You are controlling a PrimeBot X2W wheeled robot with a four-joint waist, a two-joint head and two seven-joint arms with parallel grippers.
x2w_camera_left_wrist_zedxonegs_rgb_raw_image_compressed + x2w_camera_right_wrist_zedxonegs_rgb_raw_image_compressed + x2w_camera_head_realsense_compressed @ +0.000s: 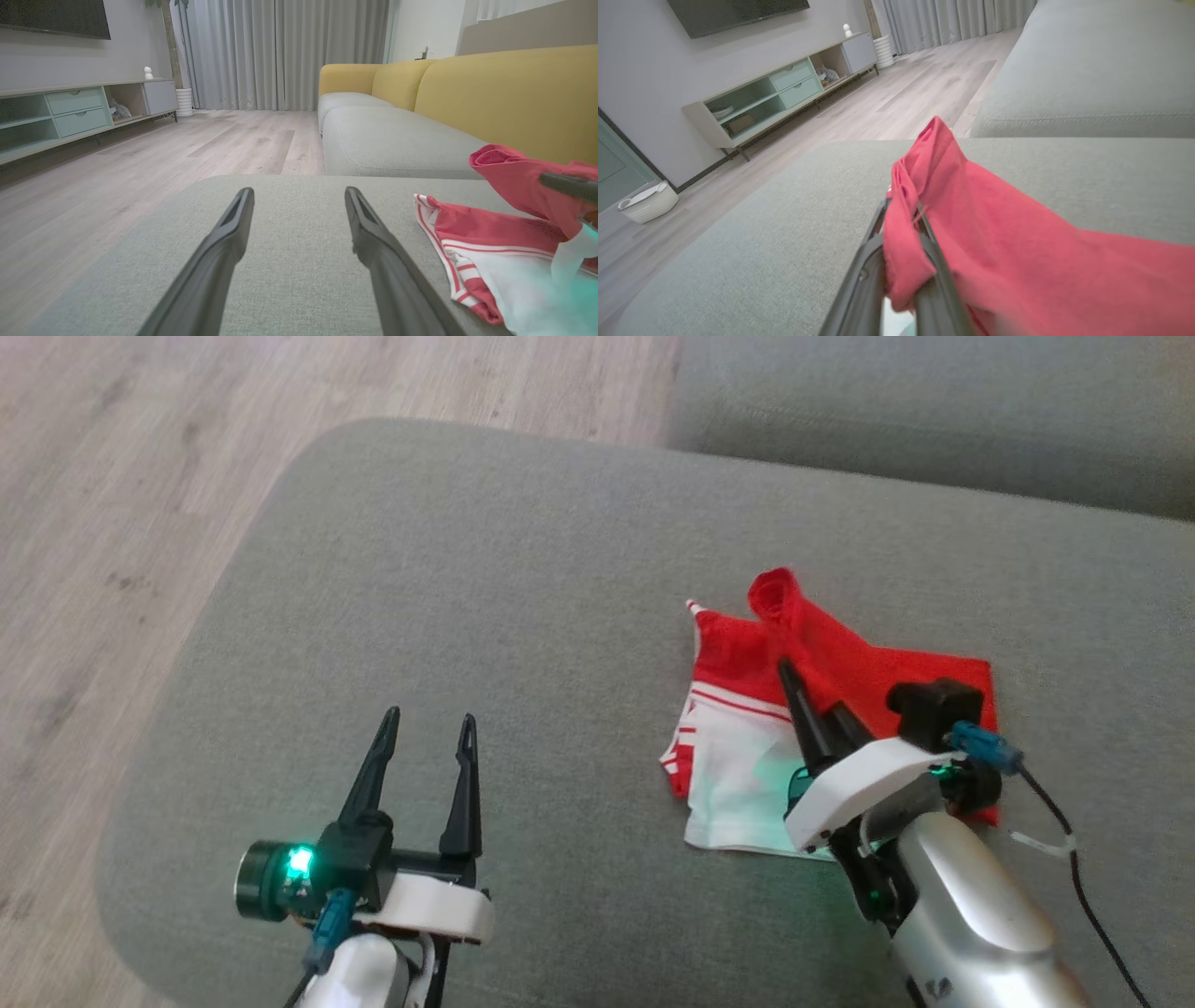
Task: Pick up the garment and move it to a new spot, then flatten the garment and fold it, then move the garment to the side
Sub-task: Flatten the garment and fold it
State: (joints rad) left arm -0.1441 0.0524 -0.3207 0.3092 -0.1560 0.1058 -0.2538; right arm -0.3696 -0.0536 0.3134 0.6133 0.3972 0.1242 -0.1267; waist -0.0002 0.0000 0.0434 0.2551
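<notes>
Right gripper jaws were clamped on a bunched red fold of the garment, with cloth squeezed between both fingers and spilling over the right one. Left gripper jaws were spread wide and held nothing, hovering over bare cushion, well apart from the cloth to its right. The garment lay on the right half of the grey cushion, white striped part flat, red part raised in a ridge toward the pinch. Judged step: lifting that red edge, for a move or a fold; which one was unclear. To do it well: keep the pinch firm, raise slowly and low so the flat white layer does not drag or bunch, and bring the idle left gripper to the near left corner to hold it or take a second grip. How many layers were in the pinch could not be told. The right forearm covered the garment's near right corner in the head view. A green glow washed the white cloth. In the left wrist view the garment was cut off at the right edge and blurred there.
</notes>
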